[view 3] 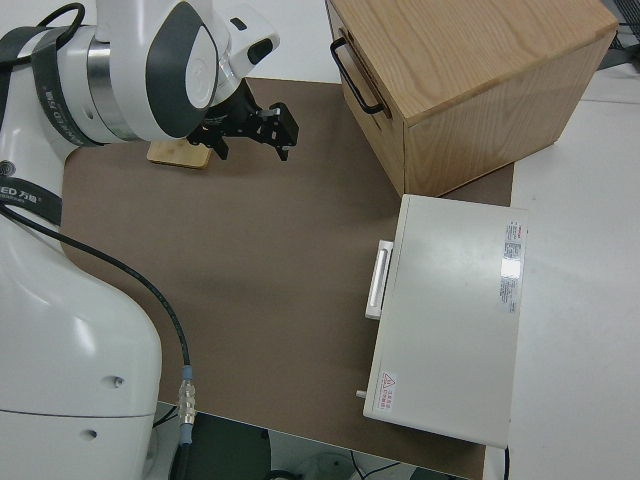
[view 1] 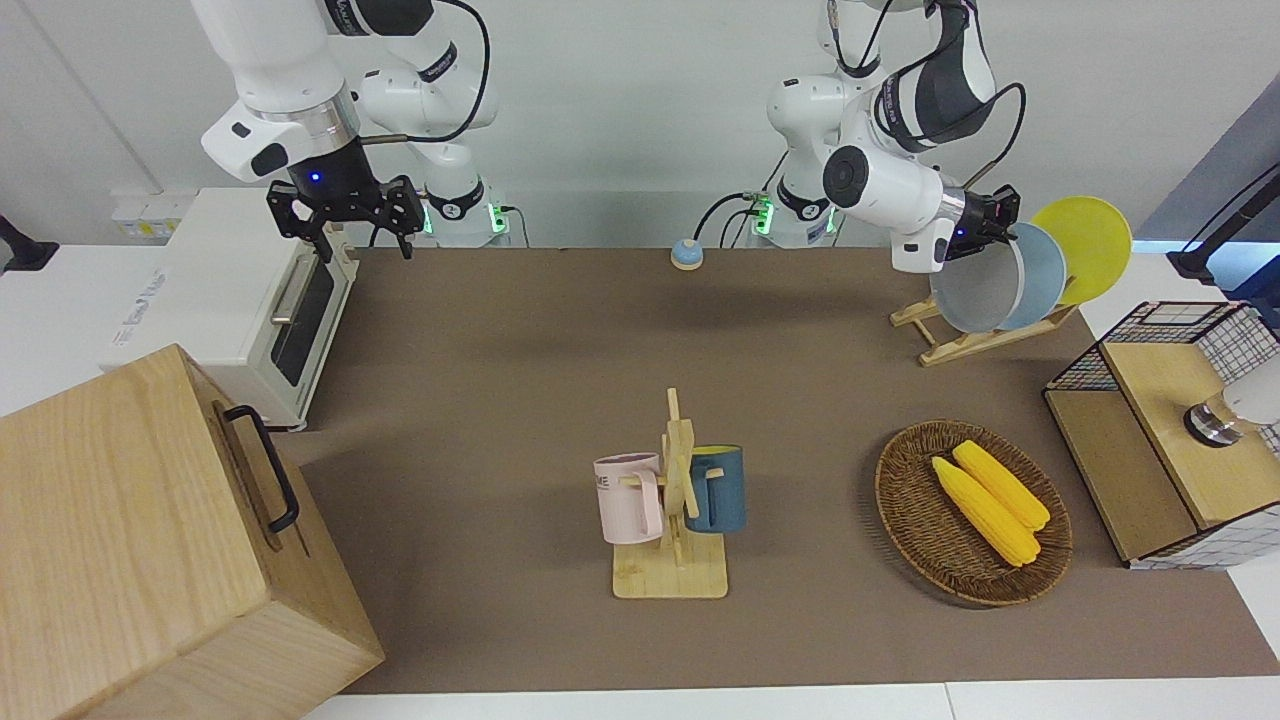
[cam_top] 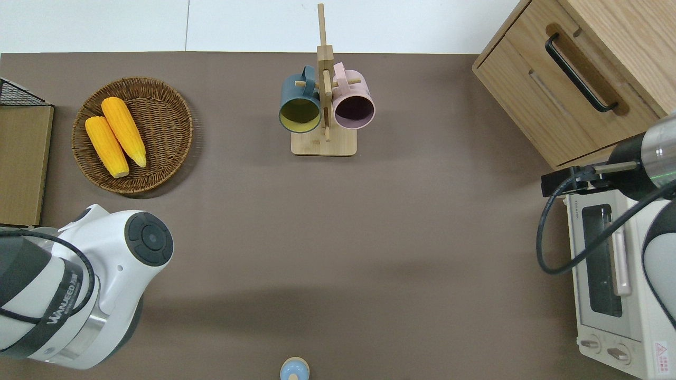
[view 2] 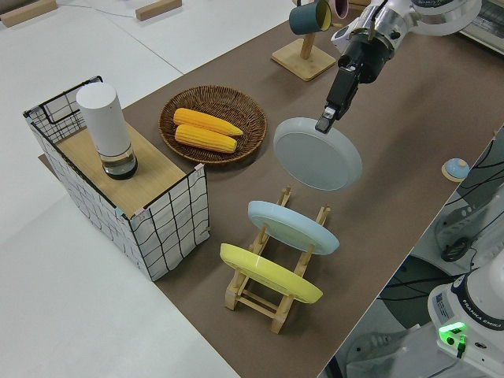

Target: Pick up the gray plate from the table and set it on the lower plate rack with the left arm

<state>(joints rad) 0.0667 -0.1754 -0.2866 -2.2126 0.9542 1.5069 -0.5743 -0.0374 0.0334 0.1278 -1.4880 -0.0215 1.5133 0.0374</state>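
Note:
My left gripper [view 1: 1000, 228] is shut on the upper rim of the gray plate [view 1: 972, 292], which hangs tilted in the air. In the left side view the gray plate [view 2: 319, 153] hangs from the gripper [view 2: 324, 120] just above the free end of the lower plate rack [view 2: 272, 303], apart from its rails. The rack [view 1: 955, 343] holds a light blue plate [view 1: 1045, 268] and a yellow plate [view 1: 1088, 238]; the gray plate is close beside the light blue one. The overhead view hides plate and rack under the left arm. My right gripper [view 1: 347, 232] is open and parked.
A wicker basket [view 1: 905, 510] with two corn cobs lies farther from the robots than the rack. A wire-sided box [view 1: 1180, 430] with a white cylinder stands at the left arm's end. A mug tree [view 1: 675, 500], toaster oven [view 1: 240, 300], wooden cabinet [view 1: 150, 540] and small blue bell [view 1: 686, 254] share the table.

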